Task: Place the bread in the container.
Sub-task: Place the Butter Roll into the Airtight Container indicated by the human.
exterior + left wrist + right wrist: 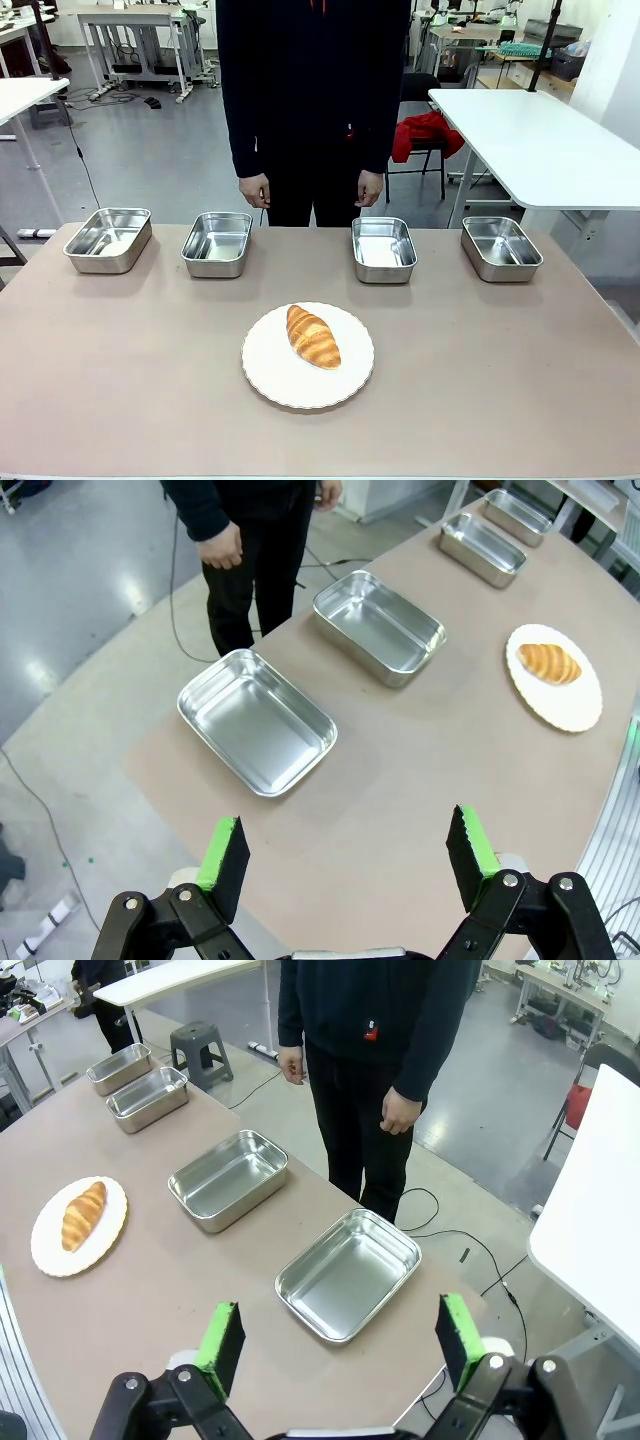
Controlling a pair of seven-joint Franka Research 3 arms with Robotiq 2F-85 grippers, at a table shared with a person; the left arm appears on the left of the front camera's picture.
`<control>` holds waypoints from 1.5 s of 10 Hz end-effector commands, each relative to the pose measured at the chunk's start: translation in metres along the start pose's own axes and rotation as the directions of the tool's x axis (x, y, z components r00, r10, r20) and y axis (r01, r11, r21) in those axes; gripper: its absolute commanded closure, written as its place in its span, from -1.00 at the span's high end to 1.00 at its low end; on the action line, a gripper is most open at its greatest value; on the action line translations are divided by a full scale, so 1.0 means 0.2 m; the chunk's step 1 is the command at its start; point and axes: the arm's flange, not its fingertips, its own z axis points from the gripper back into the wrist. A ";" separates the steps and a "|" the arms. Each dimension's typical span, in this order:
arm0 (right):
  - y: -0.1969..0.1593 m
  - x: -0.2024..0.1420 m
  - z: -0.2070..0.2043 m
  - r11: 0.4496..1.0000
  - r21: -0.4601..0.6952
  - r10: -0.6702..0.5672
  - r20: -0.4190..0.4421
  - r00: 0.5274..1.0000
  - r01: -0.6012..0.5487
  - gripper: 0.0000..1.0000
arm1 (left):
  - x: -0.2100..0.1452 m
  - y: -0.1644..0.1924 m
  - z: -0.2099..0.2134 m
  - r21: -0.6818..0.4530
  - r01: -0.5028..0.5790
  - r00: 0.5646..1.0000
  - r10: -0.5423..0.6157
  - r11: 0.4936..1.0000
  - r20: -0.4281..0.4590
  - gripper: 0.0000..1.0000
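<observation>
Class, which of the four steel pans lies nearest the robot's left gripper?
The pan at the row's left end, just ahead of the left gripper; the others sit farther along.

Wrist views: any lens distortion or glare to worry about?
Left wrist view: wide-angle bend curves the table, bright glare spots on the floor. Right wrist view: same bend, nearest container mirrors light softly. Front view: straight, sharp; the bread throws only a faint shadow on the plate.

Bread [83, 1215] on white plate [100, 1237]
</observation>
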 end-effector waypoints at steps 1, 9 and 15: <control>0.00 0.00 0.01 1.000 0.004 0.004 0.004 1.000 -0.004 1.00 | -0.01 0.00 0.00 -0.005 0.013 1.000 -0.013 1.000 0.001 1.00; 0.00 0.00 0.01 1.000 0.004 0.004 0.004 1.000 -0.004 1.00 | -0.01 0.00 0.00 -0.005 0.013 1.000 -0.013 1.000 0.001 1.00; 0.00 0.00 0.01 1.000 0.004 0.004 0.004 1.000 -0.004 1.00 | -0.01 0.00 0.00 -0.005 0.013 1.000 -0.013 1.000 0.001 1.00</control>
